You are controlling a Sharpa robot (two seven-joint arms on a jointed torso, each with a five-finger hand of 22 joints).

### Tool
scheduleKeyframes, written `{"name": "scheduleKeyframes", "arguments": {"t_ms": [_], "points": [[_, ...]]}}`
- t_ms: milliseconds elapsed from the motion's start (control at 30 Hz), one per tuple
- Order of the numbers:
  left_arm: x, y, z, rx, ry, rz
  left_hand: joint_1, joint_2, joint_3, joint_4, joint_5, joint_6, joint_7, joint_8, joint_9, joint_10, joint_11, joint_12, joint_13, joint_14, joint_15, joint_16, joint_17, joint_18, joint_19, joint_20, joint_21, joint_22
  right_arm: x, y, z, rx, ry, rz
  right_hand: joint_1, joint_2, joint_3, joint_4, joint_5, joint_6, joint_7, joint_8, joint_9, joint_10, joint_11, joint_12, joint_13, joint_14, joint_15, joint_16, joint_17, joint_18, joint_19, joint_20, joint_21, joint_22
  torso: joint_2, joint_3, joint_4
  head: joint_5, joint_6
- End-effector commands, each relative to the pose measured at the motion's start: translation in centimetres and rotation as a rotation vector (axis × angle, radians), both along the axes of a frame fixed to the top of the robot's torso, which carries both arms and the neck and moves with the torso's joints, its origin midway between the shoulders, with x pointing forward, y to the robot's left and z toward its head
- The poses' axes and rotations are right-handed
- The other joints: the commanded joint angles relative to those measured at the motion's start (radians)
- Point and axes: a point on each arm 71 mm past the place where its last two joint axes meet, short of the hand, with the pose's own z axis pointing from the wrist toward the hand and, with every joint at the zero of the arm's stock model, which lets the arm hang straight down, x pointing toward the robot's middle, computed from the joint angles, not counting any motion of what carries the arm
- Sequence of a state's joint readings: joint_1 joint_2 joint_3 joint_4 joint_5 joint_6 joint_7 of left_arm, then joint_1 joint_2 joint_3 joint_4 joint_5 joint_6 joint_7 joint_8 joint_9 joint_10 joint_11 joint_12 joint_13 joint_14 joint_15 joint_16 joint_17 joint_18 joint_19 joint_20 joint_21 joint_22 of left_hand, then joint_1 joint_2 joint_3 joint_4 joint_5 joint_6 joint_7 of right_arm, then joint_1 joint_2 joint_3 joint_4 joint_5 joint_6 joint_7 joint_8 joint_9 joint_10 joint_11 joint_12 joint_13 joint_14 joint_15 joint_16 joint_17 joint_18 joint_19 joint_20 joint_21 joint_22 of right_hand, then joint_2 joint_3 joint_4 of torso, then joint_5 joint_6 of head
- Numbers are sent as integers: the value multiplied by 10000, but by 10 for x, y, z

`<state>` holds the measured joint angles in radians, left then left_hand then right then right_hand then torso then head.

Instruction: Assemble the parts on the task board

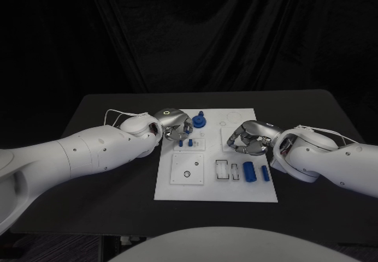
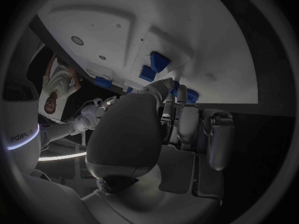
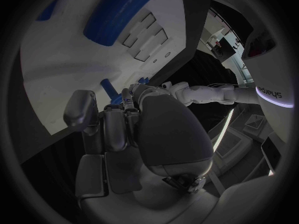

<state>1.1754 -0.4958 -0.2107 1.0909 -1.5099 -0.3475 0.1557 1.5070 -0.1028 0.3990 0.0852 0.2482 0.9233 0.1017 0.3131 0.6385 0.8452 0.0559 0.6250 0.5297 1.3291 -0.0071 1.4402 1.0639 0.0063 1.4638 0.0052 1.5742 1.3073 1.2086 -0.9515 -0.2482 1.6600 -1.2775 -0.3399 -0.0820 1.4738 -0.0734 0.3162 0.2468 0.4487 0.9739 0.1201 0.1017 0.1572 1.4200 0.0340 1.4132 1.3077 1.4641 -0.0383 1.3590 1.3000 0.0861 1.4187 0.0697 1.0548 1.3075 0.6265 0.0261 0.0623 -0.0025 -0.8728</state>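
The task board [image 1: 177, 188] is a white rectangular plate at the middle of the black table [image 1: 102, 109]. Blue parts: two cylinders [image 1: 249, 171] lying toward its 4 o'clock corner, two small pegs [image 1: 185, 143] left of centre, and a knobbed piece [image 1: 199, 120] standing at 12 o'clock. My left hand [image 1: 175, 124] hangs over the 11 o'clock corner, my right hand [image 1: 248, 137] over the 2 o'clock side; both have fingers curled, though I cannot tell whether either pinches anything. Bare table rings the board.

arms: smooth white shells, dark screw dots | hands: left hand [image 1: 175, 124], right hand [image 1: 249, 138] silver | wrists: thin white cables
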Motion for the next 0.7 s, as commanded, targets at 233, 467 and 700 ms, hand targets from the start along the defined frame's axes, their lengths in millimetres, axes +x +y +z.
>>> {"name": "scheduleKeyframes", "arguments": {"t_ms": [233, 467, 700], "points": [[1, -2, -3, 185, 193, -37, 98, -11, -17, -32, 2, -2, 59, -74, -9, -60, 17, -62, 5, -79, 4, -50, -19, -63, 1070, -59, -34, 2635, -1, -1, -2, -96, 103, -126, -13, -12, 79, -6, 40, 53, -4, 30, -6, -83, -10, -51, 595, 365, -9, -53, -21, 137, -75, -27, -56, 1276, 1, 0, 1, -2, 2], [3, 0, -4, 291, 265, 68, 66, -78, 75, 1, -55, -468, -80, -581, -241, -495, 129, -381, -187, -141, 61, -98, -120, -63, 1070, -23, -34, 2635, -1, -1, -2, -95, 106, -127, -13, -12, 79, -6, 40, 53, -4, 30, -6, -83, -10, -51, 595, 365, -9, -53, -21, 137, -75, -27, -56, 1276, 1, 1, 0, 0, 2], [4, 2, -5, 374, 322, 191, -41, -235, 138, 69, -85, -796, -316, -1122, -541, -987, 350, -752, -452, -269, 228, -163, -313, -63, 1070, 113, -34, 2635, -1, -1, -2, -97, 113, -119, -13, -12, 79, -6, 40, 53, -4, 30, -6, -83, -10, -51, 595, 365, -9, -53, -21, 137, -75, -27, -56, 1276, 2, 0, 4, 11, 2]]}}
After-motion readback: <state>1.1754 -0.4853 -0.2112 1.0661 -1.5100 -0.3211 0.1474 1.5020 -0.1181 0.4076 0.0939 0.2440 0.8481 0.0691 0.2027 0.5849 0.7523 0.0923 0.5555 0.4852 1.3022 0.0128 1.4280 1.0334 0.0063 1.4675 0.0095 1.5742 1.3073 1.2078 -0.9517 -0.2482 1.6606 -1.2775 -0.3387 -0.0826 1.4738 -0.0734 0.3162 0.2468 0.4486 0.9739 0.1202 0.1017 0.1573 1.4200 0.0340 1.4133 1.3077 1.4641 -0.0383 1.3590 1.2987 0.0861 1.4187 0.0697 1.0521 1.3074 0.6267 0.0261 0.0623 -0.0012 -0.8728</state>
